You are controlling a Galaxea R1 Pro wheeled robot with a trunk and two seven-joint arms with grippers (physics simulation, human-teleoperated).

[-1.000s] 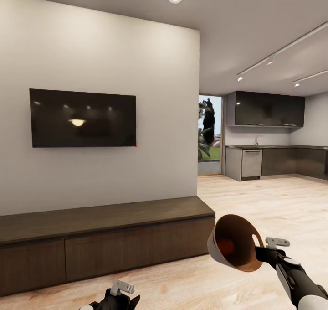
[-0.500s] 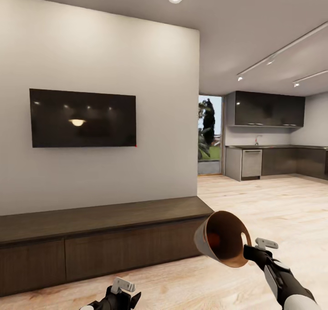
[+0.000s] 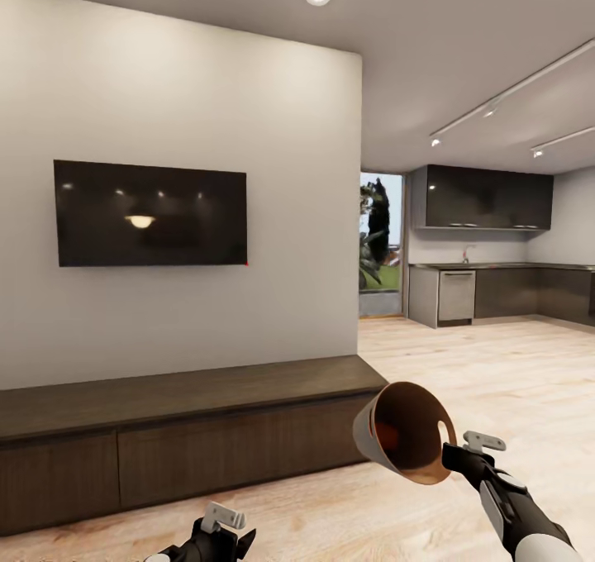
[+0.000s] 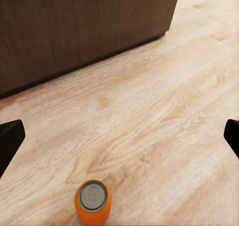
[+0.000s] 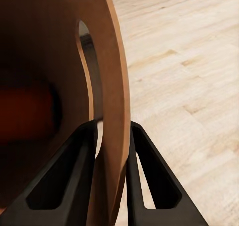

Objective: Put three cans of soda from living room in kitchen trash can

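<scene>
An orange can of soda [image 4: 92,202] with a pale top stands upright on the wood floor. My left gripper [image 4: 119,138] hangs over it, open, with the dark fingertips [image 4: 10,142] far apart; it also peeks in low in the head view [image 3: 221,522]. My right gripper [image 3: 456,456] is shut on the rim of the trash can [image 3: 406,431], a pale bin with a brown inside and a handle slot, held tipped with its mouth toward me. In the right wrist view the fingers [image 5: 74,171] pinch that rim [image 5: 112,111], and a red-orange shape [image 5: 25,111] lies inside the bin.
A long low dark wood cabinet [image 3: 190,430] runs along the wall under a black TV [image 3: 149,213]. Beyond the wall's end, pale wood floor [image 3: 496,372] leads to the kitchen counters [image 3: 496,293] and a glass door with a plant [image 3: 378,244].
My right arm has carried the trash can leftward and a little higher, then come to rest. The left gripper and the camera have stayed put.
</scene>
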